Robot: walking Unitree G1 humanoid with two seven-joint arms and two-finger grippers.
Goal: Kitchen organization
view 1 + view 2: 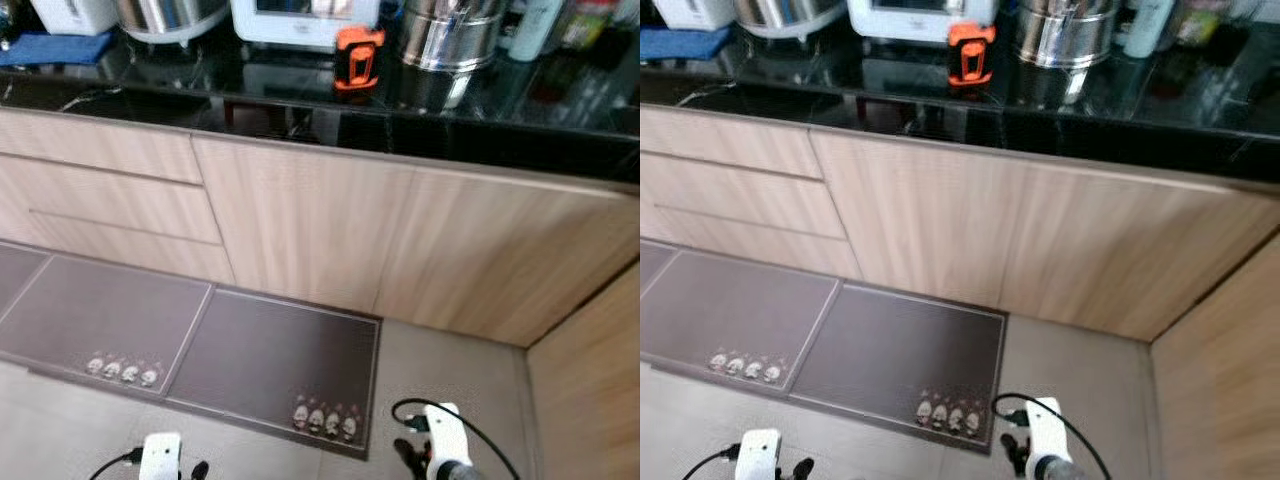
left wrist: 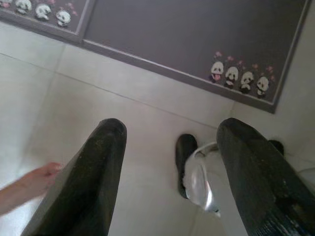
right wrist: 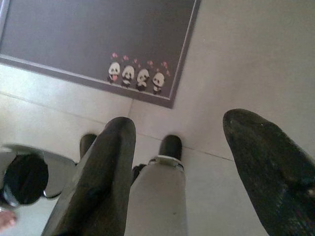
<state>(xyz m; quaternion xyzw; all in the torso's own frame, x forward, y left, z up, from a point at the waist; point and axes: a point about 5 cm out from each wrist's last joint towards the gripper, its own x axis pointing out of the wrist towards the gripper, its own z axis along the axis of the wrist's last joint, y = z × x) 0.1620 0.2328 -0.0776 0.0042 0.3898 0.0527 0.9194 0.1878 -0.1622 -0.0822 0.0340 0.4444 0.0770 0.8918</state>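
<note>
Both grippers hang low with their black fingers spread apart and nothing between them: the left gripper [image 2: 170,162] and the right gripper [image 3: 179,162] point down at the pale tiled floor [image 3: 246,59]. Beyond the fingertips, well ahead of both arms, runs a long wooden cabinet front [image 1: 300,220] with drawers toward the left side, topped by a black countertop [image 1: 480,110]. On that counter, far from either gripper, stand a white appliance [image 1: 300,18], a steel pot [image 1: 450,35] and, between them at the front, a small orange-and-black object [image 1: 358,58]. Nearer, just past the fingertips, two grey floor mats [image 1: 270,365] lie side by side at the cabinet's foot, each printed with a row of little pandas [image 3: 135,76]. A person's fingertips [image 2: 42,177] show at the edge beside the left gripper's finger.
</note>
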